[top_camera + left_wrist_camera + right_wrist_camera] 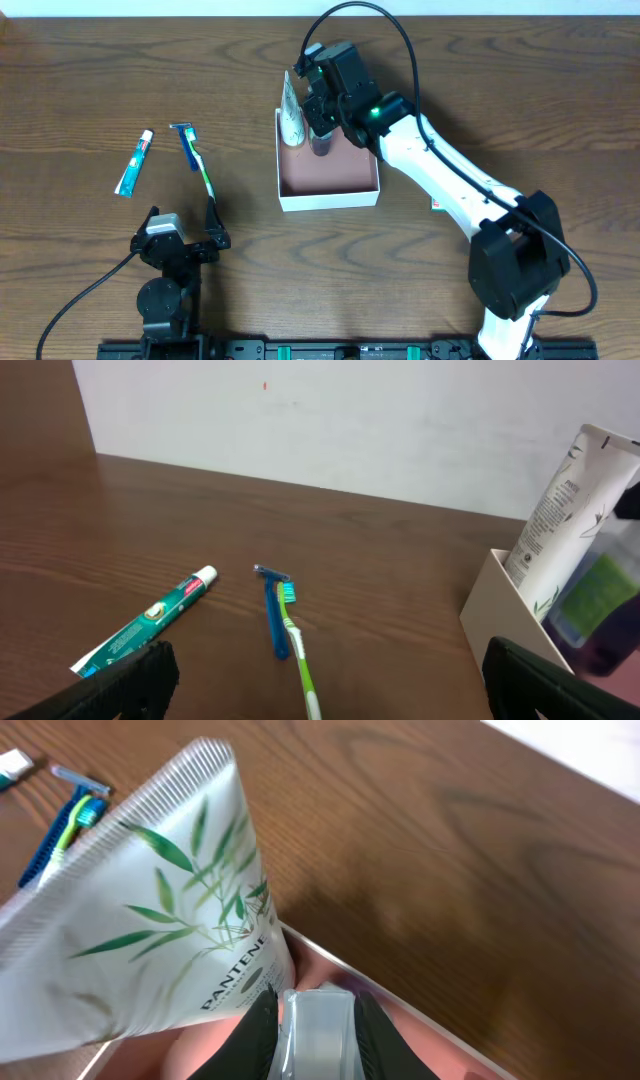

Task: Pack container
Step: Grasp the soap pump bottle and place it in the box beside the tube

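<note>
dark wood table [80, 60], plain white wall behind it in the left wrist view. container [330, 199] sits around the table's centre, a bit toward the far edge, white walls, pink floor. right gripper [322, 125] is over the container's far left part, fingers [252, 1030] clamped on a small clear bottle [315, 1025] with a green label, held upright above the pink floor; cannot tell if the bottle touches the floor. white pantene tube [292, 115] stands crimped end up, leaning at the container's far left corner, just beside the bottle. left gripper [182, 225] is near the table's near edge, left side, jaws wide apart, well apart from the container. toothpaste [134, 163], blue razor [186, 143] and green toothbrush [204, 175] lie on the table left of the container, razor and toothbrush side by side.
</note>
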Tool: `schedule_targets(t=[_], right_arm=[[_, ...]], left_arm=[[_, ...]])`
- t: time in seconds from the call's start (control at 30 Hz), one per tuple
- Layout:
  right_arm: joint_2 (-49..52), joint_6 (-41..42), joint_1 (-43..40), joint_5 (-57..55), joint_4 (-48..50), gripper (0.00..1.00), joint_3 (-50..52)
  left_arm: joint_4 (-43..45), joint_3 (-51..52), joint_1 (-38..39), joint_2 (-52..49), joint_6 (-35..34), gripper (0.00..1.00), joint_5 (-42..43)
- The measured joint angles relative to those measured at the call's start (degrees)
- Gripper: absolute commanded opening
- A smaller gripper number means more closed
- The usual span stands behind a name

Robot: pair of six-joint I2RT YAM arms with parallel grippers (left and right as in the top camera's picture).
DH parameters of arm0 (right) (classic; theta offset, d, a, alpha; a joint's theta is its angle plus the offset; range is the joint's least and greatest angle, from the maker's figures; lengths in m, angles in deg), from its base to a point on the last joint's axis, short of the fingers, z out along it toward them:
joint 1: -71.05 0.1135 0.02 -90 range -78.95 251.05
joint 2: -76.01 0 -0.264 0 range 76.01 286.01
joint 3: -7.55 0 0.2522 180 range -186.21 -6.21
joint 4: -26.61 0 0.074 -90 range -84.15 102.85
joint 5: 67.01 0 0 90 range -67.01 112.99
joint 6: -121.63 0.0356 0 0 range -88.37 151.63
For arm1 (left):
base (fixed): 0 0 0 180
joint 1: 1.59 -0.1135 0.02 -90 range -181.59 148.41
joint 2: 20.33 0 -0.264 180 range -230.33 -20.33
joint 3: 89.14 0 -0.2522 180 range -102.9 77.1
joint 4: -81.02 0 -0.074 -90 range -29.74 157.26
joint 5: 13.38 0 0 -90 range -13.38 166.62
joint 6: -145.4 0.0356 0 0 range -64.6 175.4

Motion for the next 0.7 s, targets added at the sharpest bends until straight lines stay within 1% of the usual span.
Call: schedule_targets(t=[0.23,0.7], right_arm=[[2.6,0.0,0.0,-0.2,0.5,0.06,0.0],[2.6,0.0,0.0,-0.2,2.0,0.09,0.0]], left_arm=[[0.0,0.0,0.0,0.0,0.0,0.98,0.0],[0.0,0.0,0.0,0.0,0.0,0.98,0.0]])
